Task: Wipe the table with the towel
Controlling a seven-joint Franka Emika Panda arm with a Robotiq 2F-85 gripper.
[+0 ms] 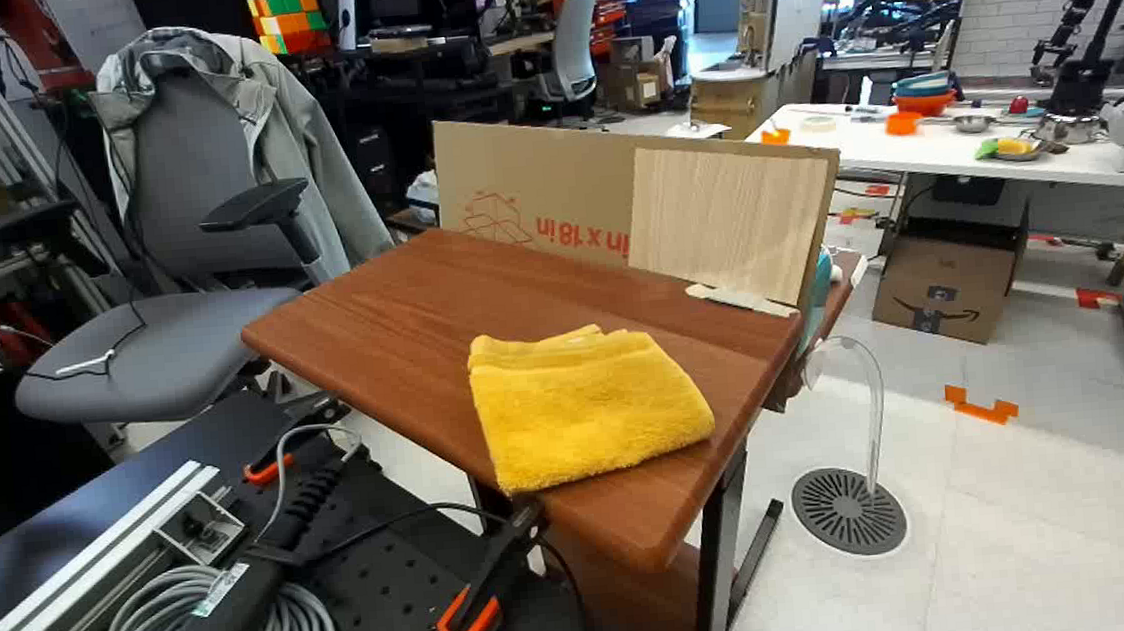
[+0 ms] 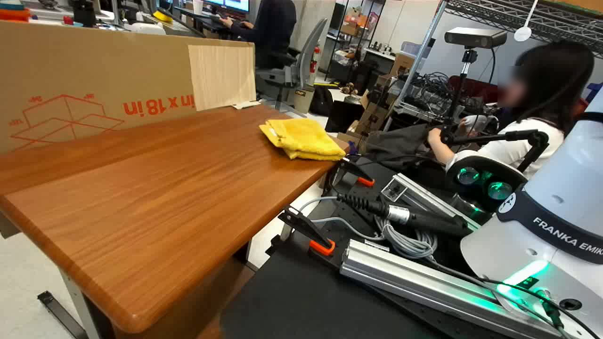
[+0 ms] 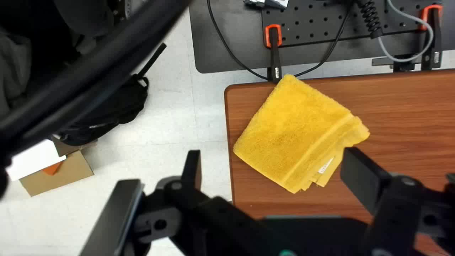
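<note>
The reddish-brown wooden table shows in both exterior views (image 1: 392,319) (image 2: 141,197) and in the wrist view (image 3: 401,106). The mustard-yellow towel lies folded on it near one corner, in both exterior views (image 1: 589,409) (image 2: 301,139). In the wrist view the towel (image 3: 291,131) lies turned at an angle, with its layered edge and a small white tag toward the lower right. My gripper (image 3: 273,154) is open and empty, its fingers wide apart above the table end. The towel appears below and between the fingertips, with no visible contact. The gripper is outside both exterior views.
A cardboard sheet (image 1: 536,182) stands along one long table edge, with a wood-patterned panel (image 1: 730,222) on it. Along the opposite edge, a black bench (image 2: 292,292) carries clamps (image 3: 275,53), cables and an aluminium rail (image 2: 414,278). A person (image 2: 541,94) sits beyond the bench.
</note>
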